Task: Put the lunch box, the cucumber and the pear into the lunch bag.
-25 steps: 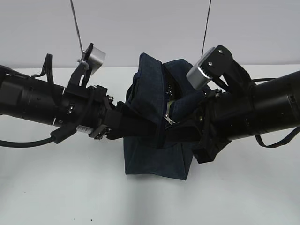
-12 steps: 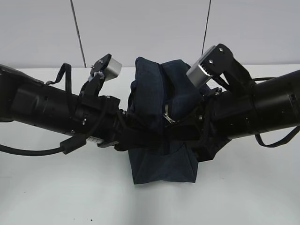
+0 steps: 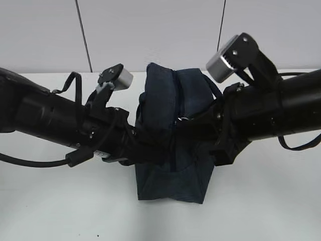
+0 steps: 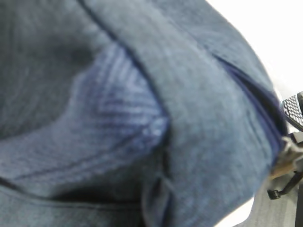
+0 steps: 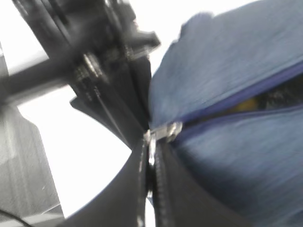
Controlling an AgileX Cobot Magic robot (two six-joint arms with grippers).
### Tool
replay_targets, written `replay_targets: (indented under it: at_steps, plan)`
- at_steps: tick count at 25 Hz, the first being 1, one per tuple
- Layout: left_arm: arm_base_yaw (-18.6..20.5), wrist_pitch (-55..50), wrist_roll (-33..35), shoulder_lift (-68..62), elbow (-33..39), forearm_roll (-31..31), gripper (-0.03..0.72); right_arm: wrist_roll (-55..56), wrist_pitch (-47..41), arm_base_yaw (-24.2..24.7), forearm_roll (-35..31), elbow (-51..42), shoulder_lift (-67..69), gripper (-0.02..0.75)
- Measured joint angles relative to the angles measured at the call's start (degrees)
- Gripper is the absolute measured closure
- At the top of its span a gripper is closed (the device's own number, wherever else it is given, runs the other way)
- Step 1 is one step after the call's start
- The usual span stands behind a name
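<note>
1. On the white desk (image 3: pixel 60 211), at the middle of the exterior view, stands the dark navy fabric lunch bag (image 3: pixel 173 175), boxy, its top bunched and leaning a little to the left.
2. The left arm's black gripper (image 3: pixel 143 145) comes in from the left and meets the bag's left side at mid height; its fingers are closed, and their tips are lost against the dark cloth, so what they have hold of cannot be told for certain.
3. The left wrist view is filled almost wholly by folds of navy fabric (image 4: pixel 142 118) pressed close to the lens, with a strip of the zip line running down the right.
4. The right arm's black gripper (image 5: pixel 150 163) reaches in from the right to the bag's upper front. Its fingers (image 5: pixel 165 189) are pressed together, pinching the small silver metal zip pull (image 5: pixel 165 131) at the end of the zipper.
5. In the right wrist view the zipper (image 5: pixel 236 111) is partly parted beyond the pull, and a spot of yellow (image 5: pixel 244 105) shows in the gap, too blurred to name.
6. Behind stands a pale grey wall (image 3: pixel 150 30) with two thin dark vertical lines.
</note>
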State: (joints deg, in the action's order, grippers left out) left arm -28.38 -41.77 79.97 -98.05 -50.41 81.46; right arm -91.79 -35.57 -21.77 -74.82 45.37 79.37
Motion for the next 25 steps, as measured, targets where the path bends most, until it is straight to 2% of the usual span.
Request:
replay_targets:
  at_steps: [10,25]
  plan:
    - [0.0,1.2,-2.2,0.0,0.0,-3.4,0.7,0.0,6.0,0.0,-1.4,0.7,-1.0,0.732]
    - [0.0,0.6,-3.7,0.0,0.0,-3.6,0.701,0.0,9.1,0.0,-2.2,5.2,2.3,0.732]
